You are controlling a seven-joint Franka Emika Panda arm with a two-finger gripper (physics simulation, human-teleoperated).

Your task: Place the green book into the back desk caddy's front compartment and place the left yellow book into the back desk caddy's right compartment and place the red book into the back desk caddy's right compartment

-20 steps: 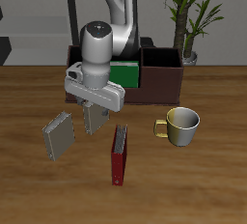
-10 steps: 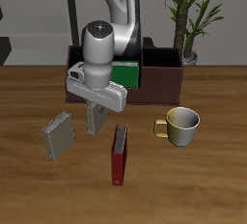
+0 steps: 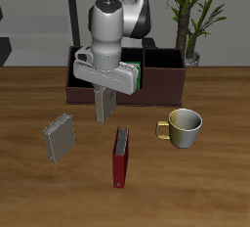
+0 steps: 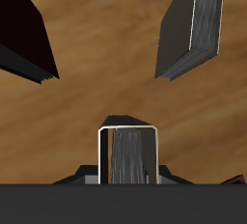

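Claw: claw (image 3: 104, 94) is up in the air, pinching the top of the left yellow book (image 3: 102, 107); its two sides are pressed on that book
Left yellow book: grey-tan; hangs straight down under the claw, standing tall, off the table (image 3: 215, 177); in the wrist view it is the pale-edged book (image 4: 127, 155) right under the camera, with brown wood below it
Green book: only a thin strip of the green book (image 3: 139, 72) shows, behind the claw; it stands in the front compartment, the middle part of the box; the arm hides most of it
Red book: red book (image 3: 120, 156) stands upright on the table, below the claw and nearer the table's front edge; it is apart from the held book; in the wrist view it looks very dark (image 4: 24, 30)
Back desk caddy: back desk caddy (image 3: 166, 82) is the long dark box just behind the claw, farther back on the table
Right compartment: right compartment (image 3: 164, 69) is the end part by the plant; I cannot tell what is inside it
Other grey book: other grey book (image 3: 59, 137) lies on the table, down and off to one side of the claw; it touches nothing else; it shows in the wrist view too (image 4: 193, 30)
Mug: mug (image 3: 182, 125) sits on the table on the other side of the claw, in front of the box
Plant: plant (image 3: 191, 16) stands at the back, past the end of the box
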